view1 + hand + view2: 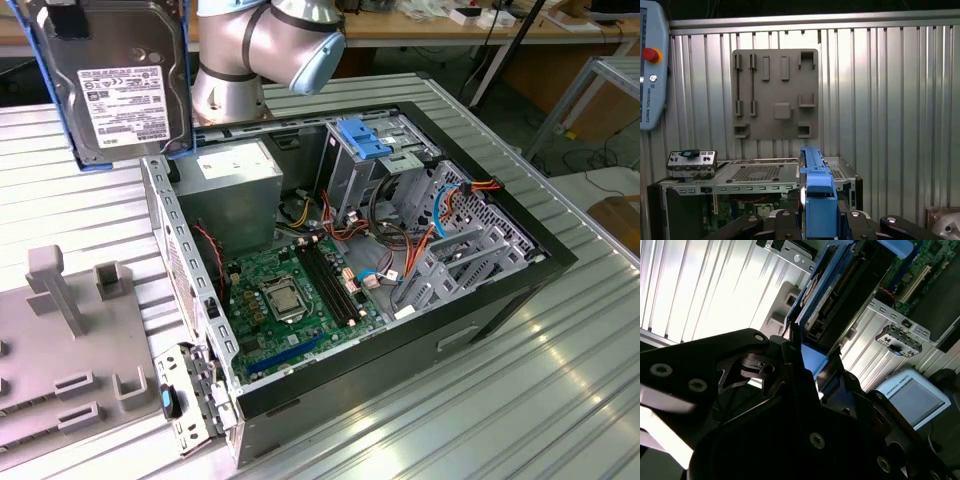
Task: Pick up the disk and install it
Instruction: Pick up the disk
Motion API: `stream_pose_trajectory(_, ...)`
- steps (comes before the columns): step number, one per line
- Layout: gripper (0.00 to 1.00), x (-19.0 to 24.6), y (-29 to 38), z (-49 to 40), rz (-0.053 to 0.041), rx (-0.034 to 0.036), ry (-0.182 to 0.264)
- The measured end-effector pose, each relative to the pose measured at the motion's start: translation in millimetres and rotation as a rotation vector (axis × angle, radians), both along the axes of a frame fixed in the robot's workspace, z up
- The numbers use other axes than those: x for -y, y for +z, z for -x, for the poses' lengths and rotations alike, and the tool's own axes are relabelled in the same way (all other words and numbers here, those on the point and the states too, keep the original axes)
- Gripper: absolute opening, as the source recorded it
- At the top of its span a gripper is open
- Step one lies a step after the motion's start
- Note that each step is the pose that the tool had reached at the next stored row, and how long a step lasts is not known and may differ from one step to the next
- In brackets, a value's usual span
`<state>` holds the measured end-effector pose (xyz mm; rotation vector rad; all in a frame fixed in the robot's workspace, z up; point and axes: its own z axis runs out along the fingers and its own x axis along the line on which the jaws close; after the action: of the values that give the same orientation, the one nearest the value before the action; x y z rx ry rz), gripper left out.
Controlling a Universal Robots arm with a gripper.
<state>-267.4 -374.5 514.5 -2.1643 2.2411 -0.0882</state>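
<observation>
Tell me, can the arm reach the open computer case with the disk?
Probably yes: the case lies open, the gripper holds the disk up near it, and nothing stands between, though cables crowd the inside.

Silver arm point(238, 48) with pale-blue joint cap point(319, 58); black, screw-studded end effector point(811, 359).

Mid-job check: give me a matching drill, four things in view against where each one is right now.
1. disk
2. power supply
3. grey fixture plate
4. processor

A. on the green motherboard
B. on the table, outside the case
C. held aloft by the gripper
D. inside the case, beside the motherboard

Pairs: 1-C, 2-D, 3-B, 4-A
</observation>
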Motion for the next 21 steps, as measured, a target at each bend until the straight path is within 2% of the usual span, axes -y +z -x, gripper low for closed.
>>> stream_pose_trajectory(2, 0.36, 0.0, -0.4, -7.1, 0.0004, -0.0001, -0.001)
stream_pose_trajectory(6, 0.36, -0.3, -3.4, -39.9, 0.0006, -0.0001, -0.006)
stream_pose_trajectory(7, 0.36, -0.4, -4.0, -45.1, 0.0006, 0.0, -0.006)
stream_pose_trajectory(12, 0.36, -1.2, -9.1, -92.7, 0.0009, -0.0001, -0.009)
stream_pose_trajectory(13, 0.36, -1.2, -9.9, -99.6, 0.0009, -0.0001, -0.009)
stream_pose_trajectory(14, 0.36, -0.3, -10.8, -105.0, 0.0008, 0.0, -0.01)
stream_pose_trajectory(16, 0.36, 2.8, -11.7, -107.6, 0.0008, 0.0, -0.011)
stream_pose_trajectory(18, 0.36, 8.1, -13.2, -111.2, 0.0009, -0.0001, -0.013)
stream_pose_trajectory(21, 0.36, 13.7, -14.7, -114.3, 0.0008, -0.0001, -0.015)
